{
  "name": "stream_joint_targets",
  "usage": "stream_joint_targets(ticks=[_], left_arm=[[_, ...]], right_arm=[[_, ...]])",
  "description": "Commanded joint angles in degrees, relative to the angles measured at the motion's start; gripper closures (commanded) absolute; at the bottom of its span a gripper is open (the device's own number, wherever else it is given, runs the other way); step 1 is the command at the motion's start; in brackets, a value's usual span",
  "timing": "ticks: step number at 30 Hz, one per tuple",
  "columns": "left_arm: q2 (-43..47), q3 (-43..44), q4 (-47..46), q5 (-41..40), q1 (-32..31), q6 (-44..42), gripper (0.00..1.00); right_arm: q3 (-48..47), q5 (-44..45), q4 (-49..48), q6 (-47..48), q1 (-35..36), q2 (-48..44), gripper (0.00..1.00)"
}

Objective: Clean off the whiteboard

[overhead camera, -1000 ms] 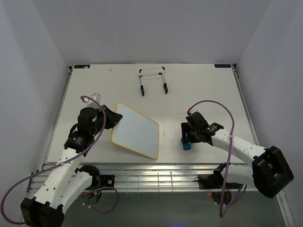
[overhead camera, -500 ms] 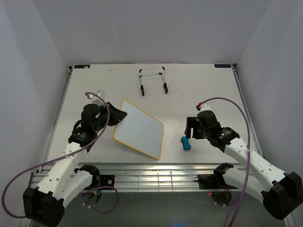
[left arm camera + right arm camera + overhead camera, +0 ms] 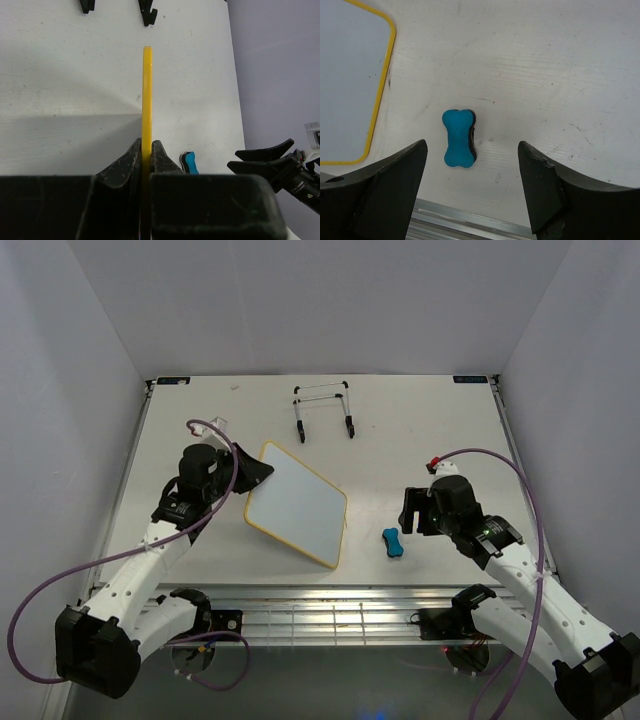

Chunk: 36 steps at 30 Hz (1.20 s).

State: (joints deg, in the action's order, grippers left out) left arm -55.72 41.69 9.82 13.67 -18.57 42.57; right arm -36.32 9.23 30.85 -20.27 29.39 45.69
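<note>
The whiteboard [image 3: 296, 504] has a yellow frame and a blank white face. It is tilted, its left edge raised. My left gripper [image 3: 253, 473] is shut on that left edge; in the left wrist view the yellow edge [image 3: 146, 95] runs straight out from between my fingers [image 3: 126, 160]. The blue bone-shaped eraser [image 3: 393, 542] lies flat on the table right of the board; it also shows in the right wrist view [image 3: 458, 138] and the left wrist view [image 3: 189, 162]. My right gripper [image 3: 408, 512] is open and empty, just above and right of the eraser, apart from it.
A black-and-white wire easel stand [image 3: 323, 411] stands at the back middle of the table. The metal rail of the table's front edge [image 3: 470, 222] lies just below the eraser. Grey walls close in on both sides.
My left gripper has lifted and carried the board up and to the right. My right gripper has opened wider and risen away from the eraser; the eraser stays on the table.
</note>
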Motion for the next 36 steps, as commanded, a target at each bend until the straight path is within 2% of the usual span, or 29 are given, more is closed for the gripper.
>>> stream_joint_targets(ticks=[1, 10, 17, 25, 30, 31, 36], left_arm=[[-1.0, 4.5, -5.9, 2.0, 0.0, 3.1, 1.00], [-7.3, 10.7, -9.6, 3.7, 0.6, 5.6, 1.00], [-13.6, 11.7, -23.5, 6.5, 3.4, 8.8, 1.00], [-30.0, 19.6, -42.0, 12.4, 5.7, 15.4, 1.00], [-37.9, 22.7, -51.7, 11.2, 6.8, 17.3, 1.00], [-41.1, 23.2, -57.2, 11.2, 6.9, 18.2, 1.00], [-51.6, 32.4, -63.5, 12.4, 7.1, 20.7, 1.00]], right_arm=[[-2.4, -1.3, 0.6, 1.8, -0.5, -1.4, 0.21], [-2.5, -2.1, 0.6, 3.0, -1.5, -1.6, 0.18], [-4.1, -8.6, 0.4, 4.2, -3.5, -0.5, 0.17], [-4.6, -10.6, 1.2, 4.6, -4.5, -1.6, 0.17], [-3.2, -10.9, 1.2, 4.3, -4.8, -1.5, 0.17], [-3.0, -10.9, 1.2, 4.1, -4.7, -1.2, 0.17], [-2.5, -10.2, 1.2, 3.9, -4.8, -0.3, 0.17]])
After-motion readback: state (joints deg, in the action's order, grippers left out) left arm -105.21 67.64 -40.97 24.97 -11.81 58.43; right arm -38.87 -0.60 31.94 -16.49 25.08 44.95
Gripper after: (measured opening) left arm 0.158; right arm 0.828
